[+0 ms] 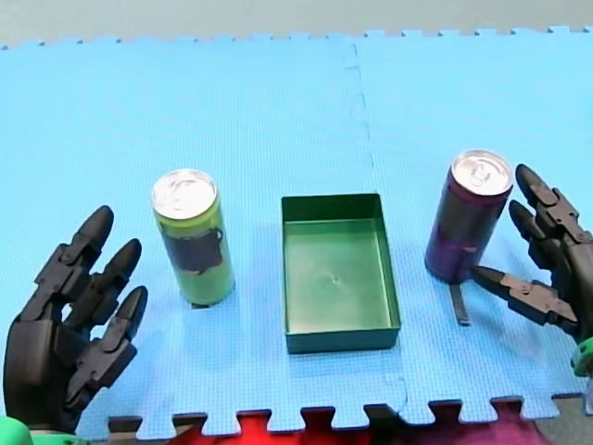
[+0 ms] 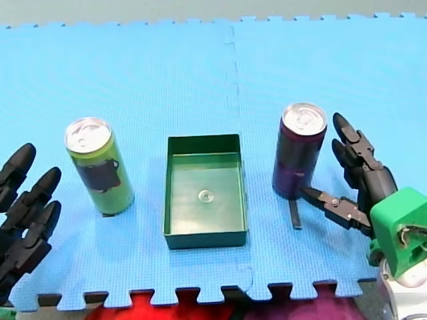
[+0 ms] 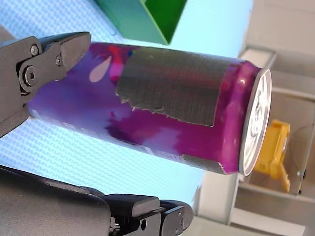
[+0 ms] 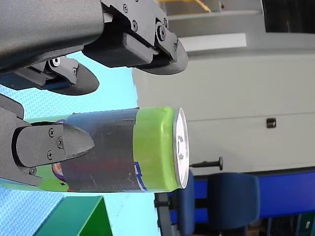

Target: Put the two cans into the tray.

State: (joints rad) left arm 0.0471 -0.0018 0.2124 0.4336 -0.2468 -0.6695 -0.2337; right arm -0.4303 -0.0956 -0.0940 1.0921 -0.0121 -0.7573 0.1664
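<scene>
Blue foam mat (image 1: 278, 111), interlocked tiles, served as the table covering. Item one, a green tray (image 1: 341, 339), shallow and open, sat at its centre with nothing in it. Item two, a green can (image 1: 193, 239), stood upright to the tray's left, apart from it. Item three, a purple can (image 1: 466, 222), stood upright to the tray's right, likewise apart, with a grey tape patch (image 3: 172, 83) on its side. Left hand (image 1: 79, 315): raised at the mat's near-left corner, uncurled and holding nothing, near the green can but clear of it. Right hand (image 1: 547, 260): just beside the purple can, uncurled, nothing gripped; thumb (image 1: 496, 280) low by the can's base, fingers (image 1: 537, 190) up by its rim. I could not tell whether any tip touched the metal. Neither can was in the tray, so I judged the task not yet begun. Hazards as I logged them: both cans were tall and narrow, so a thumb arriving ahead of the fingers would likely topple the purple one toward the tray; the smooth wall might slip in a three-finger hold; a low carry could catch the tray's wall and shove it; the second can, set down tight, could knock over the first.
</scene>
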